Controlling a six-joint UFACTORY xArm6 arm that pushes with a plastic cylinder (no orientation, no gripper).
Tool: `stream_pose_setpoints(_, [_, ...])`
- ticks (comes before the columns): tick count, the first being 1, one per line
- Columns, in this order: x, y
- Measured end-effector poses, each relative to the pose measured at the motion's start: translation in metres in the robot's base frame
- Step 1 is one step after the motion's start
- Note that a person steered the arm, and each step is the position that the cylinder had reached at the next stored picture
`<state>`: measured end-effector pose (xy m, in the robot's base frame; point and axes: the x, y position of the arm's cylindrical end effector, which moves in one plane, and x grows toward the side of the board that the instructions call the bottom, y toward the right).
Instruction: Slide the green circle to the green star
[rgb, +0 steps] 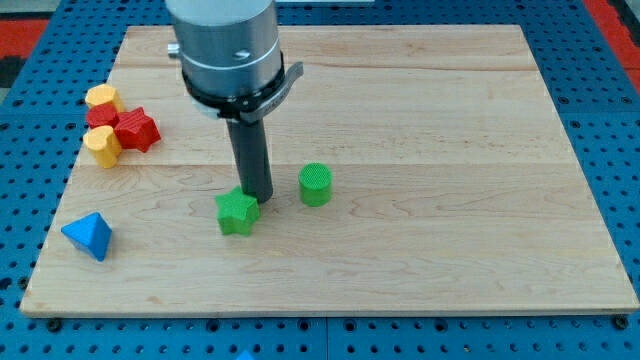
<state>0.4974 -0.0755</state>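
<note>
The green circle (315, 184), a short ribbed cylinder, stands on the wooden board (420, 130) just below its middle. The green star (237, 212) lies to its left and slightly lower, a small gap apart from it. My tip (259, 199) is down on the board between the two, right at the star's upper right edge and left of the circle. The rod rises to the grey arm body at the view's top.
At the board's left edge a small red roundish block sits between two yellow blocks (103, 98) (102, 146), with a red star to their right. A blue triangular block (88, 235) lies at the lower left. Blue pegboard surrounds the board.
</note>
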Motion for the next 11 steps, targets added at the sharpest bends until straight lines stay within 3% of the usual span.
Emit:
stream_pose_setpoints(1, [0.03, 0.016])
stream_pose_setpoints(3, [0.045, -0.112])
stream_pose_setpoints(4, [0.031, -0.03])
stream_pose_setpoints(5, [0.017, 0.09])
stream_pose_setpoints(6, [-0.004, 0.143])
stream_pose_setpoints(7, [-0.028, 0.103])
stream_pose_setpoints(9, [0.025, -0.072])
stream_pose_setpoints(11, [-0.047, -0.013])
